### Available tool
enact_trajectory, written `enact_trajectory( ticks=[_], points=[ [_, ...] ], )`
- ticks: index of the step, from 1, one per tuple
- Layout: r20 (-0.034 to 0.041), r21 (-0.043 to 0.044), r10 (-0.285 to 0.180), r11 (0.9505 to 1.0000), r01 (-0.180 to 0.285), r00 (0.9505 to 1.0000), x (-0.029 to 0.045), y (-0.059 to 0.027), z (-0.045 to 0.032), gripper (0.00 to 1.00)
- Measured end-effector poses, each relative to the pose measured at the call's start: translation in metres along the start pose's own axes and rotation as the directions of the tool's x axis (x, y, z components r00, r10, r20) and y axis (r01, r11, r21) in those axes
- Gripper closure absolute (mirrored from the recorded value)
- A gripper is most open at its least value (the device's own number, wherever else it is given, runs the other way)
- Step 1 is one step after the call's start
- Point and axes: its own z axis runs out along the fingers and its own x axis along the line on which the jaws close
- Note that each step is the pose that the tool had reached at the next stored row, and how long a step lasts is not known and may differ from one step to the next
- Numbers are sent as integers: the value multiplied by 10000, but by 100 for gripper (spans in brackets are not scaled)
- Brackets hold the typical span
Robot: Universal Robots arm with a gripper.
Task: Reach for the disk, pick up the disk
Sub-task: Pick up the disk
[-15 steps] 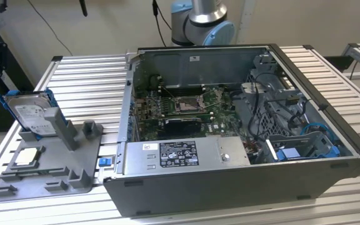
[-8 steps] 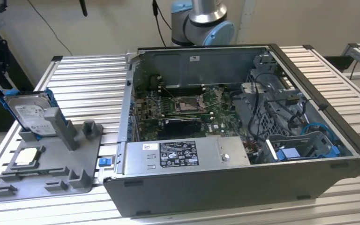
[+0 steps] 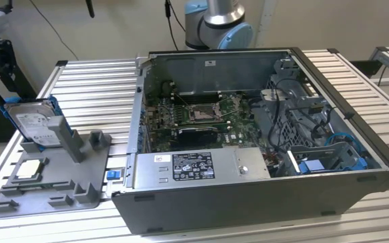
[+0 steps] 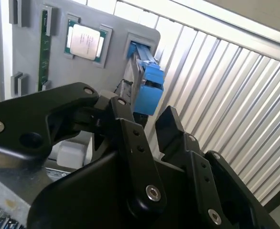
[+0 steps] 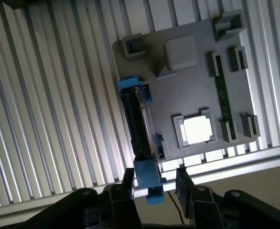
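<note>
Disk: the disk (image 3: 35, 123) is standing on edge in a slot along one side of the grey tray (image 3: 46, 195).
Gripper: the gripper (image 5: 155, 177) is hanging spread open, grasping nothing, just off that tray side.
Relation: the disk's long axis is running straight away from the gripper, thin edge lining up with the finger gap.

The disk (image 3: 32, 124) is silver with a white label (image 3: 38, 130) and bright blue bracket (image 4: 147, 90). The fixture (image 3: 52, 177) is grey, the gripper (image 5: 154, 177) black, the table (image 3: 93, 86) ribbed silver.
</note>
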Motion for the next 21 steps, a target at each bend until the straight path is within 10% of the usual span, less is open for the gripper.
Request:
enact_trajectory(
  ticks=[7, 21],
  points=[
    [74, 34, -32, 10000, 32, 10000, 99, -23, 80, 0],
    [245, 528, -184, 9985, 171, 9995, 75, 94, 65, 0]
  ],
)
